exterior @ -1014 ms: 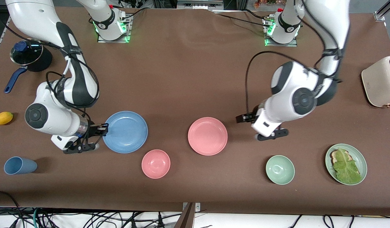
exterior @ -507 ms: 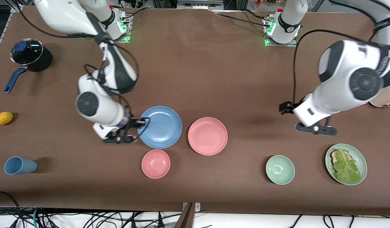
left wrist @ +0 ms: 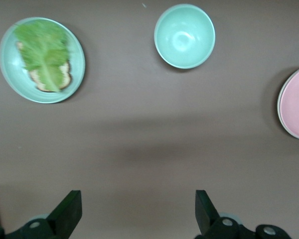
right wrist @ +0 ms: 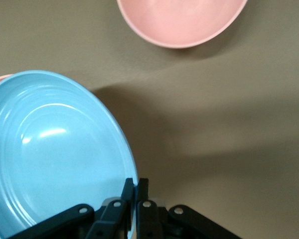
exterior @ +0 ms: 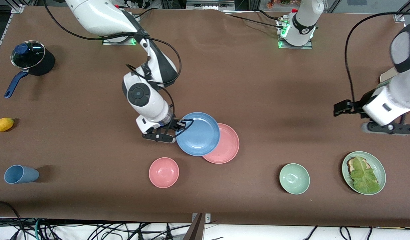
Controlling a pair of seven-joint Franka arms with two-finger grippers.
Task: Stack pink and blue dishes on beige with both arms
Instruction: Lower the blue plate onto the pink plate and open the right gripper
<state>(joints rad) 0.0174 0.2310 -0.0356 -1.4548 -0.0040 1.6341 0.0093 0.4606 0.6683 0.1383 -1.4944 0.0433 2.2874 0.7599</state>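
Blue plate (exterior: 198,134) in right tool (exterior: 178,128), over pink plate (exterior: 226,146).

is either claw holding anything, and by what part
The right claw is shut on the flat round sky-blue plate, pinching its rim. The left claw is open and holds nothing.

Under the right gripper (exterior: 177,128), the blue plate (exterior: 198,134) overlaps the pink plate (exterior: 224,144); the pink bowl (exterior: 164,172) crowds just beside. The open left gripper (exterior: 381,128) hangs over bare cloth, with the lettuce plate (exterior: 363,172) and green bowl (exterior: 294,178) nearby.
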